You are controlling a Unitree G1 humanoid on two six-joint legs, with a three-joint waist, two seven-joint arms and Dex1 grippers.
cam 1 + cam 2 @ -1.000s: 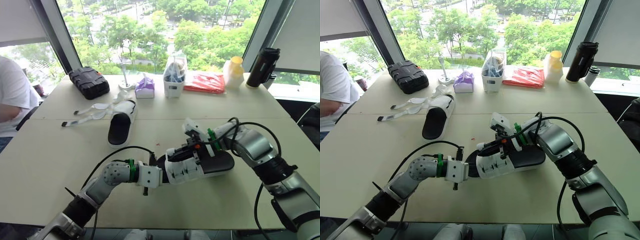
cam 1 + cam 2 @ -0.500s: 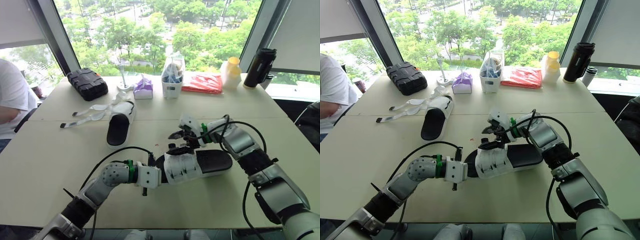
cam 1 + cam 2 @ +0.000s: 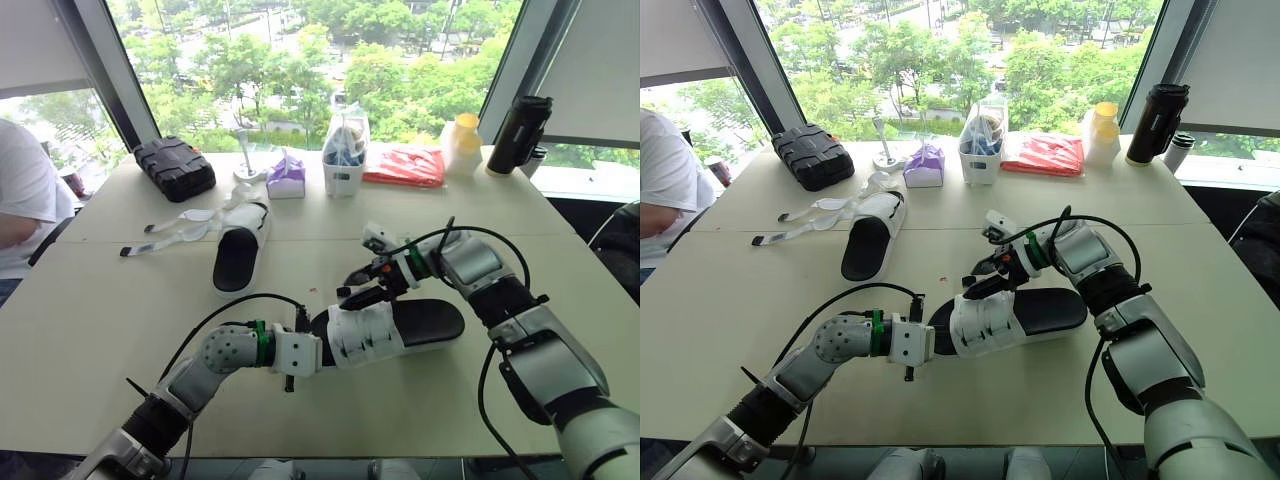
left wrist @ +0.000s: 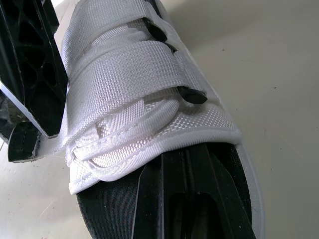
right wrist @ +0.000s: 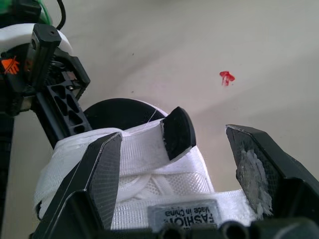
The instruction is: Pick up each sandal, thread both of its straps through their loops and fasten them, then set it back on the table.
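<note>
The near sandal [image 3: 395, 327] lies on the table [image 3: 120, 320], white straps [image 3: 362, 333] across it and its toe end held down by the left gripper [image 3: 325, 350]. The right gripper [image 3: 355, 285] has just come down over the straps, jaws wide. Fastening is not done yet, while the second sandal [image 3: 240, 255] beyond waits unstrapped.

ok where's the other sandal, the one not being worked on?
In the left eye view the other sandal lies left of centre, straps loose, in front of the purple tissue pack.
</note>
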